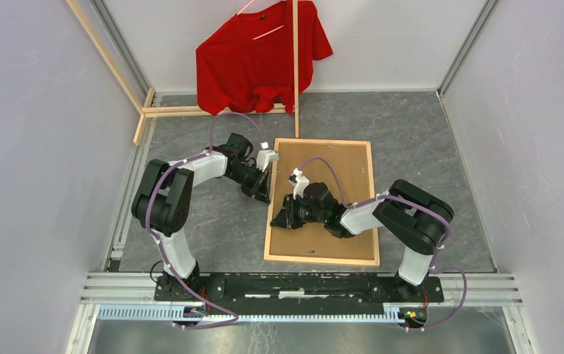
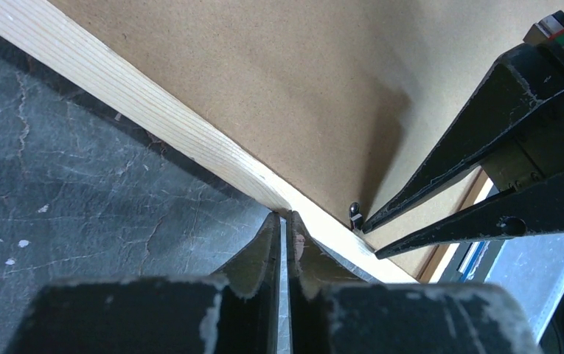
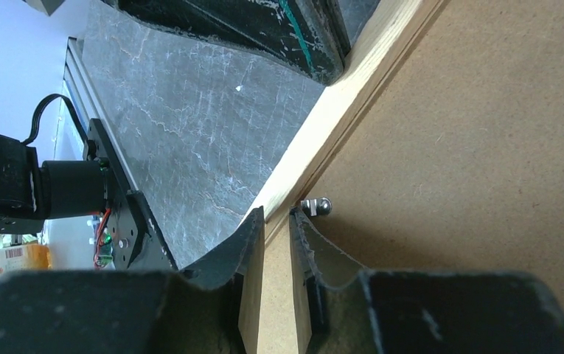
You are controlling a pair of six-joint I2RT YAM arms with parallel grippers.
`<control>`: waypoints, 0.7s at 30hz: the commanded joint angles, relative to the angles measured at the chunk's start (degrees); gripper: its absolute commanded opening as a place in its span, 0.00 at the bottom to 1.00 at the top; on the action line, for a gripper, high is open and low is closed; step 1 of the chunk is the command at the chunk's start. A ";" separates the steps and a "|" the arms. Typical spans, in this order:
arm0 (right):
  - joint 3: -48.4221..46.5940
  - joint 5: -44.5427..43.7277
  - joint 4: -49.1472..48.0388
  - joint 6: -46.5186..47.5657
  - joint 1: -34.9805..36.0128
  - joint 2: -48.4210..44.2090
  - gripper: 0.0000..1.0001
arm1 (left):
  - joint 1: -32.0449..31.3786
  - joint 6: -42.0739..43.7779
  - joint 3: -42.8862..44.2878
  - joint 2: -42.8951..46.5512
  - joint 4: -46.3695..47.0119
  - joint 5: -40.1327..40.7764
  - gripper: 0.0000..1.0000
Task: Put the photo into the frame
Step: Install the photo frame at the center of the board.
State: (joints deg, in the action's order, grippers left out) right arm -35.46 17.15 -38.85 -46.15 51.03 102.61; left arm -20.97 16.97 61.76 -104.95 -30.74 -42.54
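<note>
A large rectangular frame of thin light wood strips (image 1: 315, 259) lies face down on the dark grey, stone-patterned counter (image 1: 212, 228), with a brown cardboard backing board (image 1: 338, 166) filling it. Both arms reach to its left side. The right fingers (image 3: 253, 228) are slightly open at the inner edge of the wood strip there, just beside a small metal clip (image 3: 317, 207) on the board. The left fingers (image 2: 275, 228) are closed to a thin slit, their tips against the outer edge of the same strip, farther back. A red T-shirt (image 1: 260, 55) hangs at the rear wall, behind some loose light-wood slats (image 1: 183, 111).
</note>
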 commanded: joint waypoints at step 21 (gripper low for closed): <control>4.00 -6.20 -1.88 0.04 1.37 -5.65 0.37 | -0.89 2.54 -0.06 0.47 -1.25 2.32 0.04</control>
State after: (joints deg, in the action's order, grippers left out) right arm -31.88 12.69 -39.72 -45.71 51.75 96.03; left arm -20.97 17.04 61.89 -104.81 -31.46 -42.28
